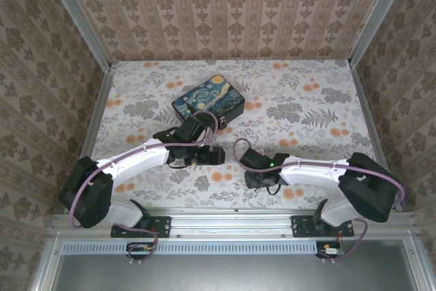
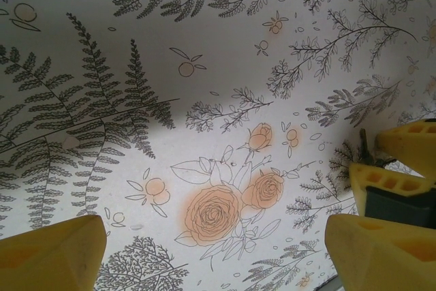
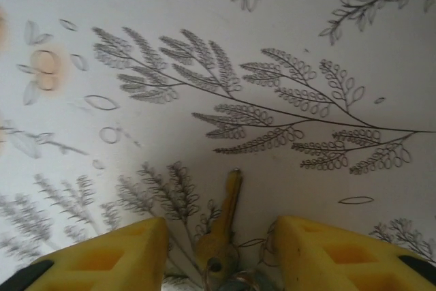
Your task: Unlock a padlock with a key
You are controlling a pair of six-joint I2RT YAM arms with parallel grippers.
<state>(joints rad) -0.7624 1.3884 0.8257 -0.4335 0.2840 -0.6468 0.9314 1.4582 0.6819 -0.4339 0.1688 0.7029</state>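
The key (image 3: 228, 209), brass-tinted in this light with a small ring at its head, lies flat on the floral tabletop. My right gripper (image 3: 219, 226) is open around it, a yellow finger on each side and neither touching it. In the top view that gripper (image 1: 251, 168) sits low over the table's middle. My left gripper (image 1: 208, 155) hovers just to its left, open and empty, its fingers (image 2: 54, 253) wide apart over a printed rose. The padlock hangs at the front of the box.
A box with a blue swirling night-sky print (image 1: 208, 98) stands at the back centre, just beyond the left gripper. Papered walls close in the table (image 1: 320, 100) on three sides. The other gripper's yellow fingertips (image 2: 409, 144) show at the left wrist view's right edge.
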